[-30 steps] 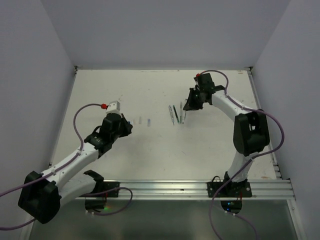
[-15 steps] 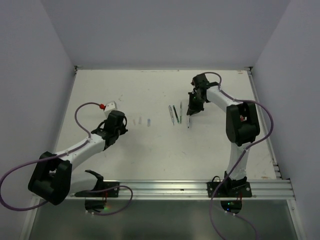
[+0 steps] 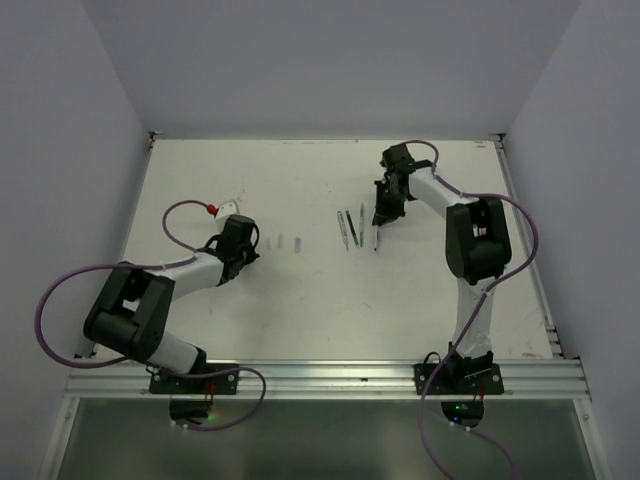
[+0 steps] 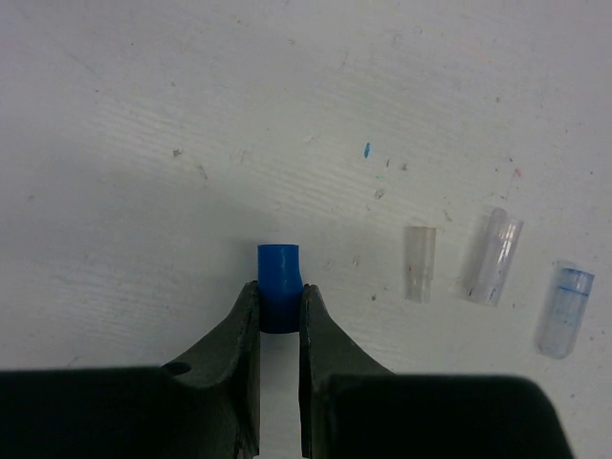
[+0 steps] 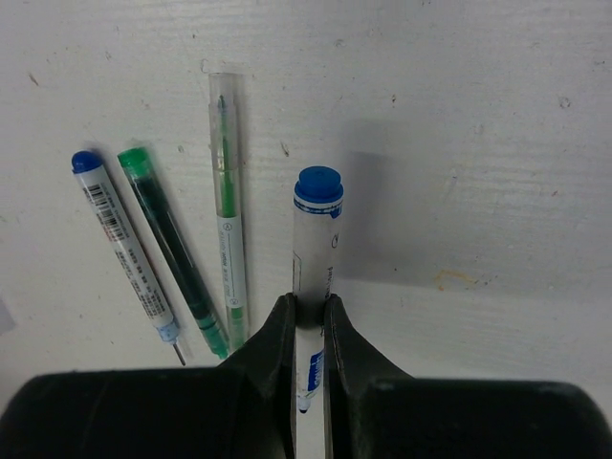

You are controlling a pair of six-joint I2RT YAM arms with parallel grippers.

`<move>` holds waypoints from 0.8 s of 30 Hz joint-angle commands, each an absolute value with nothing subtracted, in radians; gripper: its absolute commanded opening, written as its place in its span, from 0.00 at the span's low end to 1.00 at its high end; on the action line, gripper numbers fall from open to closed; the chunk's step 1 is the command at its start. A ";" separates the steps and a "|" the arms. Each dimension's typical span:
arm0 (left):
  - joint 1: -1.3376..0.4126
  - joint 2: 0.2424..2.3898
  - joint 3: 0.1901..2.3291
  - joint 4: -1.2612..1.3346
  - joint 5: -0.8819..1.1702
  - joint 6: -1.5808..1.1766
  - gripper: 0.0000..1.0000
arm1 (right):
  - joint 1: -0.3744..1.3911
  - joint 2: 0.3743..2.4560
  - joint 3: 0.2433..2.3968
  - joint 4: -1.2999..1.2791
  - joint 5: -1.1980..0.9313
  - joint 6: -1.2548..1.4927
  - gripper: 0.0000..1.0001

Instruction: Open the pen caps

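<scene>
My left gripper [image 4: 279,304] is shut on a short blue pen cap [image 4: 278,277], held low over the white table. Three clear pen caps [image 4: 419,263] [image 4: 493,256] [image 4: 564,309] lie in a row to its right. In the top view the left gripper [image 3: 245,245] sits just left of those caps [image 3: 283,242]. My right gripper [image 5: 308,311] is shut on the white barrel of a pen with a blue end [image 5: 316,225]. Three uncapped pens lie to its left: a barcode-marked blue one [image 5: 124,249], a green-black one [image 5: 172,253] and a clear green one [image 5: 228,229]. The right gripper [image 3: 383,213] is at the back right.
Purple cables loop off both arms, the left one [image 3: 185,205] ending at a red-tipped white piece [image 3: 226,208]. White walls close in the table on three sides. An aluminium rail [image 3: 320,375] runs along the near edge by the arm bases.
Both arms have folded in, elbows swinging toward their bases. The left gripper came down toward the table. The right gripper brought its pen down beside the row of pens. Both grips stay shut.
</scene>
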State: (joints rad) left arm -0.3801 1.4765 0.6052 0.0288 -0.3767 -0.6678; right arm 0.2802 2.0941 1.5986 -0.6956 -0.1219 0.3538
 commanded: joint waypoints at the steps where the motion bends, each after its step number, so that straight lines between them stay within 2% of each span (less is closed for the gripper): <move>1: -0.370 1.515 0.664 0.124 -0.347 -0.640 0.00 | 0.278 2.111 1.661 -0.701 -0.100 0.348 0.00; 3: -0.367 1.546 0.687 0.127 -0.327 -0.634 0.00 | 0.276 2.120 1.674 -0.706 -0.098 0.347 0.00; 11: -0.367 1.612 0.697 0.140 -0.275 -0.646 0.21 | 0.276 2.160 1.701 -0.715 -0.095 0.353 0.00; 17: -0.364 1.614 0.678 0.147 -0.268 -0.664 0.25 | 0.276 2.166 1.703 -0.710 -0.092 0.353 0.00; 21: -0.362 1.618 0.675 0.153 -0.258 -0.672 0.28 | 0.276 2.158 1.695 -0.701 -0.098 0.354 0.10; 24: -0.362 1.624 0.672 0.153 -0.250 -0.675 0.30 | 0.276 2.158 1.698 -0.699 -0.103 0.353 0.21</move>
State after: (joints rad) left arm -0.3725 1.6054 0.6891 0.1303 -0.2626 -0.6617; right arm 0.2802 2.1620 1.6672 -0.6971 -0.1139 0.3580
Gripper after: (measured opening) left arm 0.287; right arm 0.193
